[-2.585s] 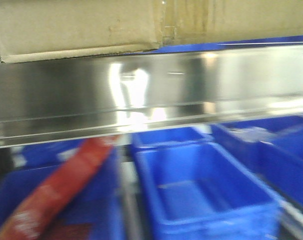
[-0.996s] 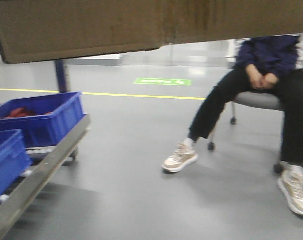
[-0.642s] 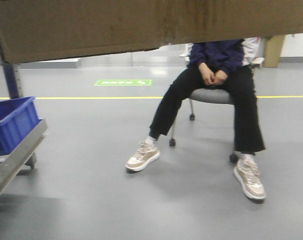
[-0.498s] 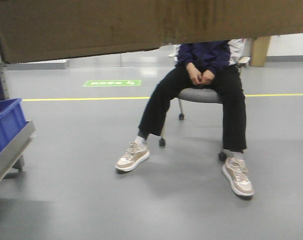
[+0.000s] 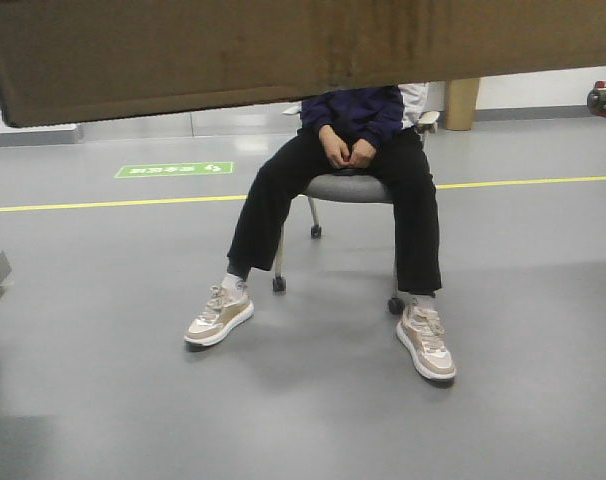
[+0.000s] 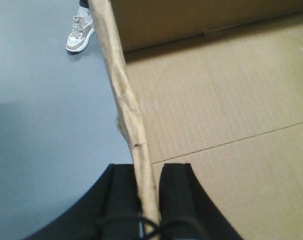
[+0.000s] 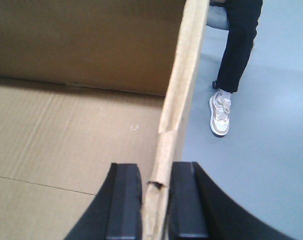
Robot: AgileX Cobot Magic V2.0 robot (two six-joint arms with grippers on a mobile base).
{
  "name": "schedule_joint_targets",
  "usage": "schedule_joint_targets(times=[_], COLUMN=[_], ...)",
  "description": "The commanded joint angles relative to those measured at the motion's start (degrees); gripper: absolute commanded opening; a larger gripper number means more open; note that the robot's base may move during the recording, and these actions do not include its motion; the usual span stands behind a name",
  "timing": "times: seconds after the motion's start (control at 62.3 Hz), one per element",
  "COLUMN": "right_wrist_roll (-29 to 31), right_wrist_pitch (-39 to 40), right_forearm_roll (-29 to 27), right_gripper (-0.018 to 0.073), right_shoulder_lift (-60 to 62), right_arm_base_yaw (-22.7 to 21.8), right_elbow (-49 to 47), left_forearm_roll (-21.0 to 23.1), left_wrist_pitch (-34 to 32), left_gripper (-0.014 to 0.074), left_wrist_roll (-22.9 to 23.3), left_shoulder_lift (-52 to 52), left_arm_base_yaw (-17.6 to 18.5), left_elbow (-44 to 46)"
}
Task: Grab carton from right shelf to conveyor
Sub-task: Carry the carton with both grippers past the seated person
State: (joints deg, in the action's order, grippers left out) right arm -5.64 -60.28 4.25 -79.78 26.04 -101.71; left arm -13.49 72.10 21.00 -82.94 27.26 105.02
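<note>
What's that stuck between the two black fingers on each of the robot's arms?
The carton: the left gripper pinches one side wall in the left wrist view, the right gripper the opposite wall in the right wrist view.

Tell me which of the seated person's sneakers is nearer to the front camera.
The sneaker at the picture's right: it sits lower in the frame, toe towards the camera. The other sneaker lies farther back.

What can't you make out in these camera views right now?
Front view: the carton hides the head and chest of the seated person; its top is cut off by the frame.
Wrist views: the left claw and right claw, each pinching a carton wall, are cut off by the bottom edge.
No view shows the conveyor.
</note>
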Motion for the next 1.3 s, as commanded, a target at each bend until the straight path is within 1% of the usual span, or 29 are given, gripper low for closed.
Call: schedule_joint_targets(times=[0.0,1.285], right_wrist_roll=[0.63,0.63], right_wrist_pitch=[4.17,4.3], right_forearm_roll=[-2.43,-3.19], right_gripper=[-0.006,-0.006], right_shoulder_lift=[0.47,0.47], right_arm_base_yaw=[0.39,0.39], right_elbow=[-0.32,-0.32], left_forearm_roll=[3.9,3.9], left_wrist_pitch=[-3.41,-3.41], left_gripper=[-0.0016,-0.0016], left_wrist_roll=[-0.83,-0.83], left_shoulder_lift=[0.69,0.69], left_arm_base_yaw=[1.14,1.14], left_elbow=[0.43,0.43])
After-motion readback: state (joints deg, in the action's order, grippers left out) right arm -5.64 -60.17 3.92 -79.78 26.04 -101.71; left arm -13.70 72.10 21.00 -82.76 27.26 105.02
